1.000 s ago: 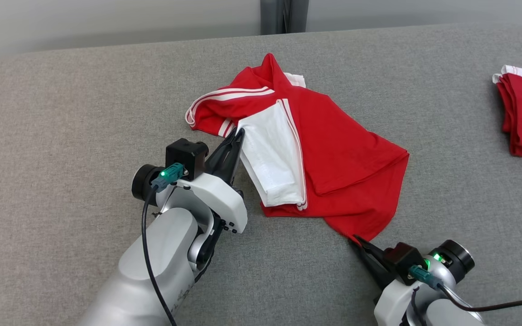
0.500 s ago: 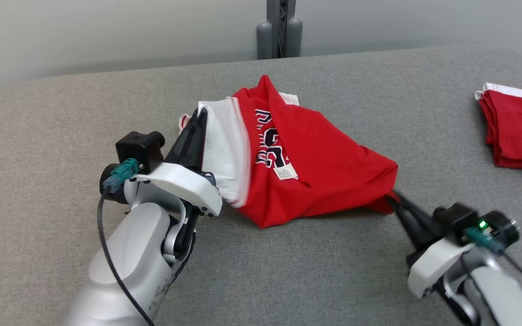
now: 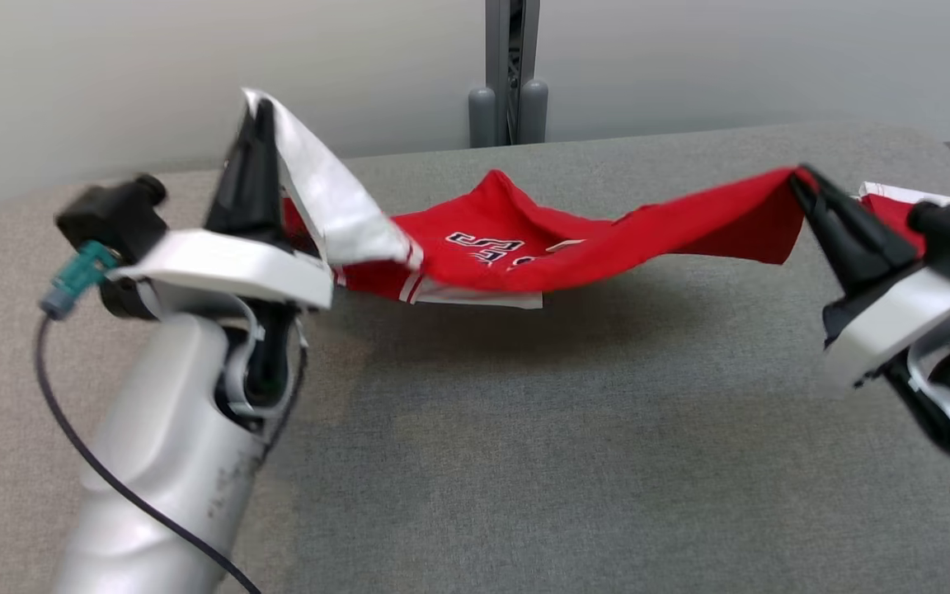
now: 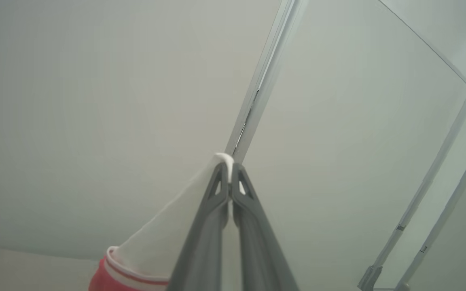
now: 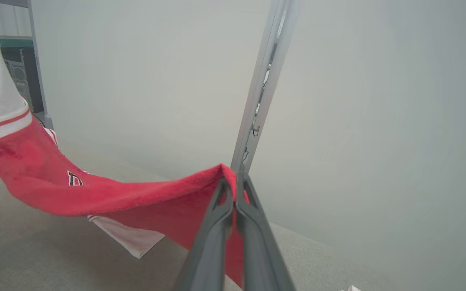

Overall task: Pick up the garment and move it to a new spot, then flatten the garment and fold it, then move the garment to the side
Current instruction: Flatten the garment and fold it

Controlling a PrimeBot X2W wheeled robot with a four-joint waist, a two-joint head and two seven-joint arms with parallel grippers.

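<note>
The garment (image 3: 557, 243) is a red shirt with white sleeves and dark lettering, strung in the air between my two arms over the grey table (image 3: 524, 462). At the upper left my left gripper (image 3: 254, 111) is shut on its white sleeve; in the left wrist view the white cloth (image 4: 164, 238) is pinched at the fingertips of the left gripper (image 4: 229, 167). At the right my right gripper (image 3: 797, 177) is shut on the red hem; in the right wrist view the red cloth (image 5: 128, 198) sags away from the right gripper (image 5: 233, 180). The middle of the shirt hangs low over the table.
A second folded red cloth (image 3: 895, 206) lies at the table's far right, partly behind my right gripper. A grey post (image 3: 512, 74) stands behind the table against a pale wall. Bare table surface stretches in front of the hanging shirt.
Both grippers have risen and spread apart, lifting the shirt off the table and stretching it between them. The head camera has also shifted.
</note>
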